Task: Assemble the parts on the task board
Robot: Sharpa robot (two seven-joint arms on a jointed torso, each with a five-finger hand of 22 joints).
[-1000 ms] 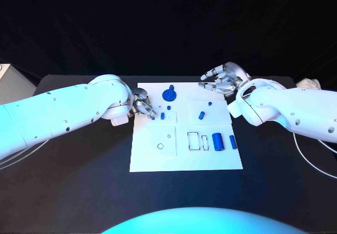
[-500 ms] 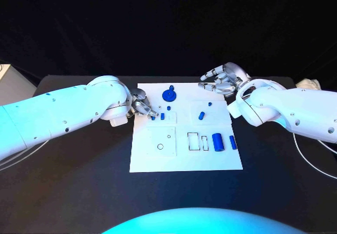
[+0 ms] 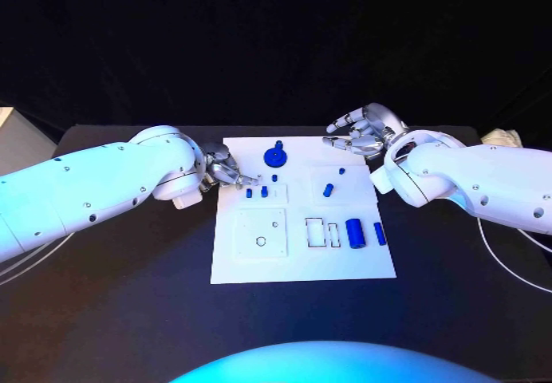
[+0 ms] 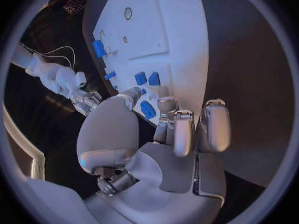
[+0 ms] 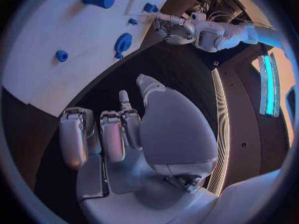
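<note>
My left hand (image 3: 226,174) sits low at the end of my bent left arm, fingers curled inward. My right hand (image 3: 361,132) hovers farther out, fingers loosely bent and apart, gripping nothing.

No text, label, brand, number or sign can be read anywhere. The task board (image 3: 305,263) at the centre of the frame carries only blue parts and thin outlined shapes, none of them letters or figures.
</note>
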